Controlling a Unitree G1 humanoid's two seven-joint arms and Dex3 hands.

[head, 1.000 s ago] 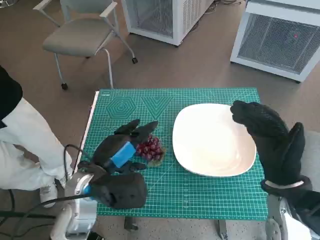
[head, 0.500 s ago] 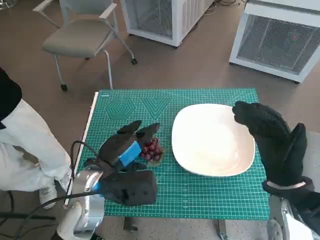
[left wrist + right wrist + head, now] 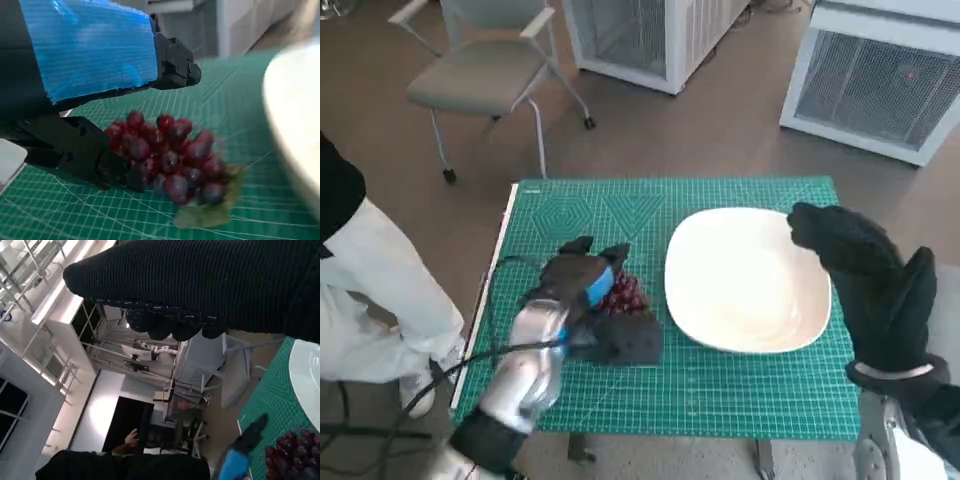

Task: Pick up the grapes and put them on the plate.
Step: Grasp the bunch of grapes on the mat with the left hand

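A bunch of dark red grapes (image 3: 627, 294) with a green leaf lies on the green cutting mat (image 3: 740, 395), just left of the white plate (image 3: 745, 280). My left hand (image 3: 579, 281) sits over the bunch's left side. In the left wrist view its black fingers (image 3: 80, 150) straddle the grapes (image 3: 170, 155): one touches the bunch's near side and the other hangs above it, not closed. My gloved right hand (image 3: 865, 280) hovers over the plate's right edge with its fingers stretched out and nothing in it. The right wrist view shows the glove (image 3: 200, 285), the grapes (image 3: 290, 452) and the plate's rim (image 3: 307, 375).
A person in white (image 3: 370, 280) stands at the table's left side, and a cable (image 3: 470, 340) trails by my left forearm. A grey chair (image 3: 485, 70) and two white mesh-fronted units (image 3: 650, 35) (image 3: 880, 80) stand on the floor beyond the table.
My left forearm has swung in over the mat and carried the hand right, onto the grapes. The grapes and the right hand have hardly moved.
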